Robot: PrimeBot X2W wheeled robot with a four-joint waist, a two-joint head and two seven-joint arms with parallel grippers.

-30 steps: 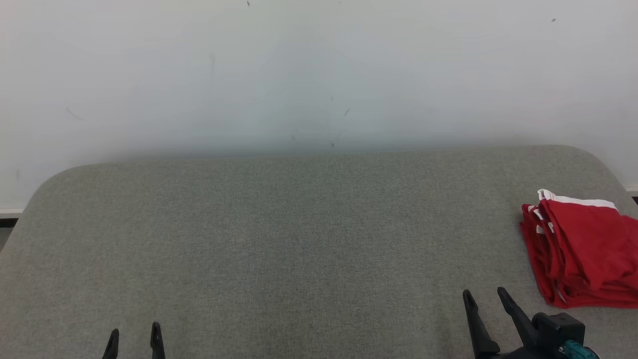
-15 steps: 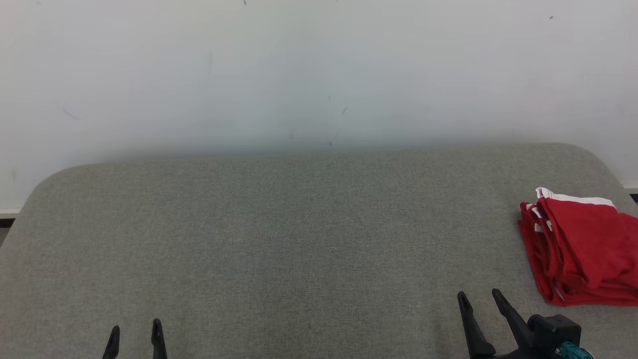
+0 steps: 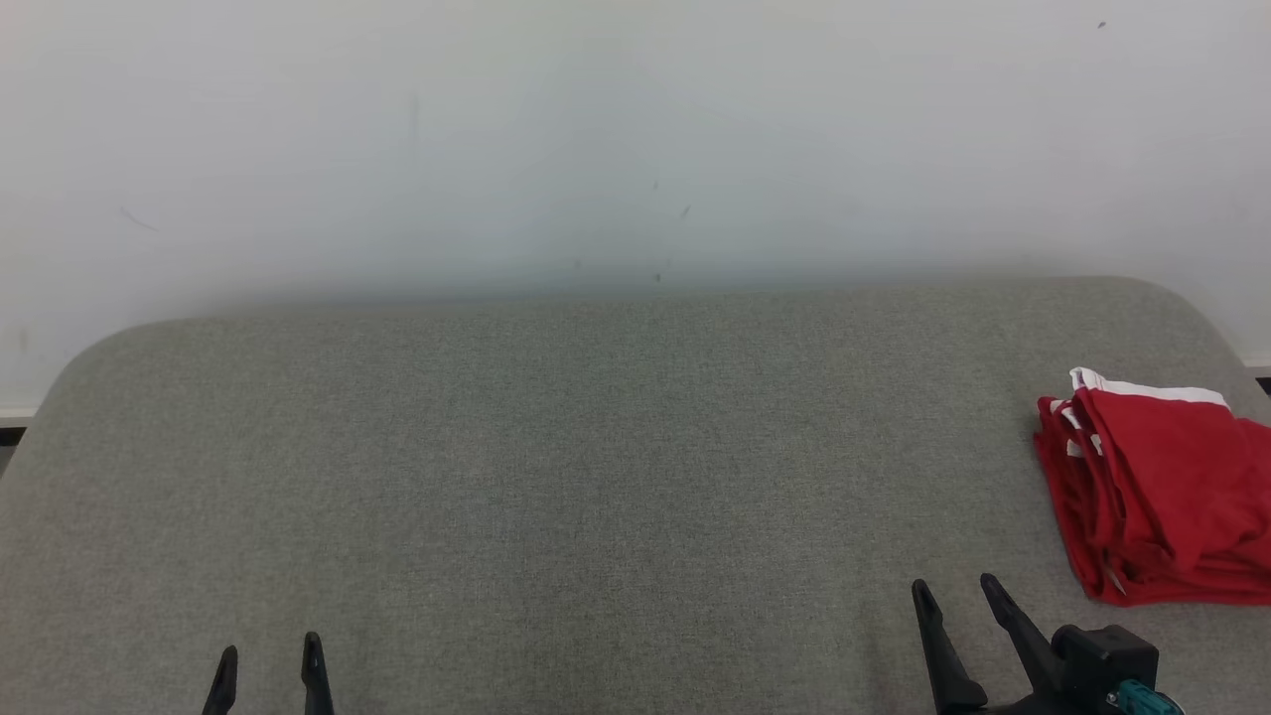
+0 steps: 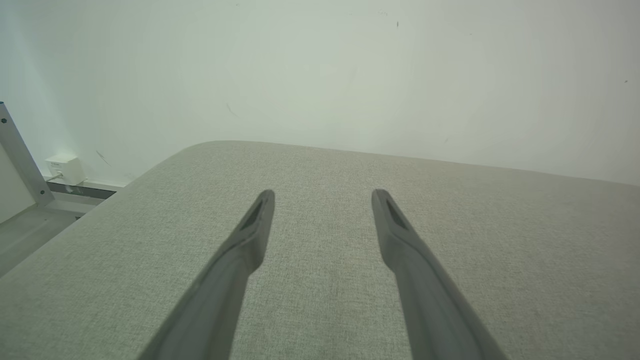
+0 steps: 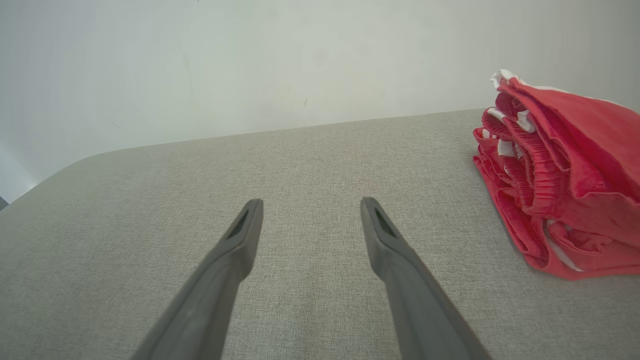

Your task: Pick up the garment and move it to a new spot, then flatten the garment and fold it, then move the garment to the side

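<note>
Both the left claw point(image 3: 270, 645) and right claw point(image 3: 955, 584) hang spread, empty, over the tabletop point(image 3: 596, 447); the garment point(image 3: 1162, 497), folded at its right edge, looks soft and light, probably best pinched through its stacked layers.

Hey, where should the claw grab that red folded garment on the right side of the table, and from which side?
Probably the stacked fold edges of the red garment, facing the middle of the table, with the open right claw coming in from that side. The layers bunch there, so one pinch could take the whole pile.
</note>
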